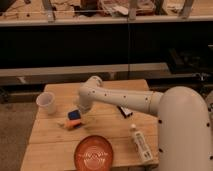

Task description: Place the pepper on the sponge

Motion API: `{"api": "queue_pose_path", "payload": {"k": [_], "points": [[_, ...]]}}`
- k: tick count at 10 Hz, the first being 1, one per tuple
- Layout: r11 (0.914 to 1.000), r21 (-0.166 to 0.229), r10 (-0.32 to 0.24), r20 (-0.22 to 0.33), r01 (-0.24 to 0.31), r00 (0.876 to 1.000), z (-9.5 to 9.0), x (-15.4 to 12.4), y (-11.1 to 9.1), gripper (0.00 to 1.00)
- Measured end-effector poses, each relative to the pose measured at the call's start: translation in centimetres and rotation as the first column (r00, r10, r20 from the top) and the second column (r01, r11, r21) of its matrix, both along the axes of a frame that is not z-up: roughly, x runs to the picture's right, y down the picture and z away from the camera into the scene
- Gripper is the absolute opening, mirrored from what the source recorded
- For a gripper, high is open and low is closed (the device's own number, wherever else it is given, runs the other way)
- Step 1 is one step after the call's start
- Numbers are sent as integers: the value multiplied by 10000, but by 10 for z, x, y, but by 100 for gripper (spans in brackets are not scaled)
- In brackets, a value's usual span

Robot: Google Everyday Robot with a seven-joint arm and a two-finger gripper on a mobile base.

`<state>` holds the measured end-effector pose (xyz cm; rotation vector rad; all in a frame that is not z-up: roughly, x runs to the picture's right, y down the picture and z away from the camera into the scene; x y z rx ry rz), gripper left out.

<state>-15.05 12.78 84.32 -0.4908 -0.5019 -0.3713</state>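
The tool (pixel 81 108) hangs just above the sponge's (pixel 75 115) far edge; I cannot tell whether it clamps anything. The pepper (pixel 71 124) lies on the bench (pixel 52 145) against the sponge's near edge, not on top. The likely next step is gripping the pepper and lifting it onto the sponge.

arm (pixel 120 97): glossy white shell, smooth tubular links, rounded bulbous joint housings. A few small dark dots along the long link. body (pixel 182 130): large white rounded column on the right, same finish, no visible cables. gripper (pixel 79 110): darker than the arm, at the arm's end, right at the sponge (pixel 74 116).
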Motion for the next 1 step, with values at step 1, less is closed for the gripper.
{"api": "queue_pose_path", "payload": {"k": [1], "points": [[9998,73,-166,91,166,9998,-2,0,0,73]]}}
